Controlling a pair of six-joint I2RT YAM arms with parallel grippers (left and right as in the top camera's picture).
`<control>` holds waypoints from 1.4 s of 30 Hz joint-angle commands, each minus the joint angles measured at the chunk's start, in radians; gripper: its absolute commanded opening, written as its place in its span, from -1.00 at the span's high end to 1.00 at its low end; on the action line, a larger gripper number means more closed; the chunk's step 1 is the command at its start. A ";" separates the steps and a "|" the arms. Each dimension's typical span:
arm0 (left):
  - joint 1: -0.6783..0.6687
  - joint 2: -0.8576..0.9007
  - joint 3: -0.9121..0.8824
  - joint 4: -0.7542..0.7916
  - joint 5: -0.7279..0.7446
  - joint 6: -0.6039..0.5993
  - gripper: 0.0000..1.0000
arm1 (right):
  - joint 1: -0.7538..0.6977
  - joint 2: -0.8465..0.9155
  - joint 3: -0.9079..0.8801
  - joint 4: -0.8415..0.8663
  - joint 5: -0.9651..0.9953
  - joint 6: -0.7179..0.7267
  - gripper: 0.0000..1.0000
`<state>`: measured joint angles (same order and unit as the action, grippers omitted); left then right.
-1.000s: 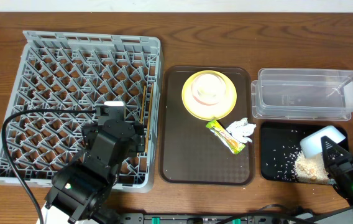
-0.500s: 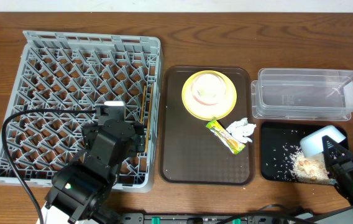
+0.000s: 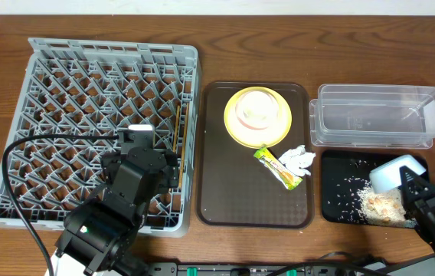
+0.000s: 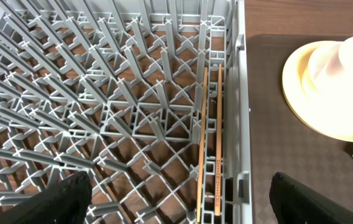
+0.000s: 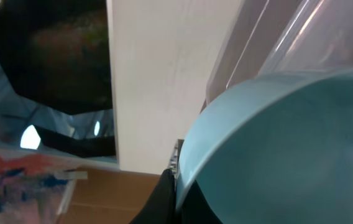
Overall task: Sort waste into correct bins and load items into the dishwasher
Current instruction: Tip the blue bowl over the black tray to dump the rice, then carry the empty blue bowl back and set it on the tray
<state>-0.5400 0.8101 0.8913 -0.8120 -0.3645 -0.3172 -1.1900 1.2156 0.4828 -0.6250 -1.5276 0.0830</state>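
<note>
My right gripper (image 3: 415,190) is clamped tight on the rim of the blue bowl (image 3: 392,173). I hold the bowl tipped on its side over the black tray (image 3: 338,208). In the wrist view the bowl's blue wall fills the lower right of the frame, w/ two dark fingertips (image 5: 169,198) at its edge. Below and to the left of that gripper, crumbs (image 3: 382,204) sit in a pale heap on the black tray, w/ loose grains scattered further left. The clear tub (image 3: 378,115) is just beyond the gripper, past the black tray.

My left gripper (image 4: 179,191) hangs over the dish rack (image 3: 64,69) w/ fingers spread wide and nothing between them. The chopsticks (image 4: 209,143) lie straight ahead of it, side by side in the rack's rightmost lane, along the rack wall.

To the right of the left gripper, outside the rack, is the brown tray (image 3: 233,199). At its far end is the yellow plate (image 3: 277,129) w/ the cream bowl (image 3: 256,107) on it. Nearer are the wrapper (image 3: 279,169) and the napkin (image 3: 298,159), touching or nearly so; can't tell which.
</note>
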 commanded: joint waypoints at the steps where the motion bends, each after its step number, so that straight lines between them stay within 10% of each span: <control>1: 0.000 -0.001 0.006 -0.003 0.001 -0.002 -0.84 | 0.013 0.000 0.003 0.010 -0.033 0.163 0.97; 15: 0.000 -0.001 0.006 -0.003 0.001 -0.002 -0.85 | 0.688 -0.045 0.304 0.124 0.266 0.408 0.97; 29: 0.000 -0.001 0.006 -0.003 0.001 -0.002 -0.85 | 1.920 0.019 0.422 0.061 1.392 0.497 0.98; 42: 0.000 -0.001 0.005 -0.003 0.001 -0.002 -0.85 | 2.234 0.262 0.422 0.143 1.591 0.496 0.98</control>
<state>-0.5400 0.8101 0.8913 -0.8120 -0.3645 -0.3172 1.0359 1.4517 0.8959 -0.4854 -0.0143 0.5678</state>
